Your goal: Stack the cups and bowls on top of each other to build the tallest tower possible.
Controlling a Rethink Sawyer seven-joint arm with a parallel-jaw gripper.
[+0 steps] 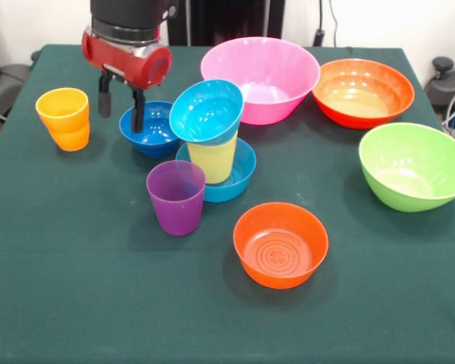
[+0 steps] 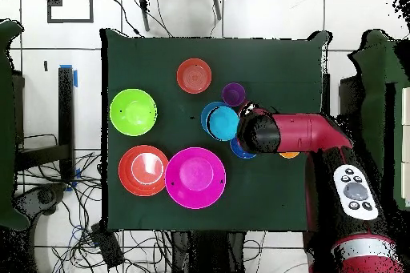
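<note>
From my station the green surface (image 1: 76, 303) fills the front view, with the three large bowls along one side: pink bowl (image 1: 262, 80), large orange-red bowl (image 1: 362, 92) and lime bowl (image 1: 414, 165), all mouth-up and untouched. The tower (image 1: 212, 144) stands mid-surface: a mid-blue bowl (image 1: 239, 178) as base, the yellow cup (image 1: 212, 159) upright in it, and a cyan bowl (image 1: 206, 111) perched on the cup's rim, tipped so its mouth faces me rather than sitting level. The small orange-red bowl (image 1: 280, 244) lies apart, nearer the camera. The purple cup (image 1: 176, 196) stands upright just beside the base; the orange cup (image 1: 63, 119) is well apart.

The gripper (image 1: 121, 102) hangs with its fingers (image 1: 105, 95) apart and empty, one tip over the dark blue bowl (image 1: 152, 130), which sits just beside the tower. I judge that bowl the likely next pick: mouth up, directly beneath the fingers.
</note>
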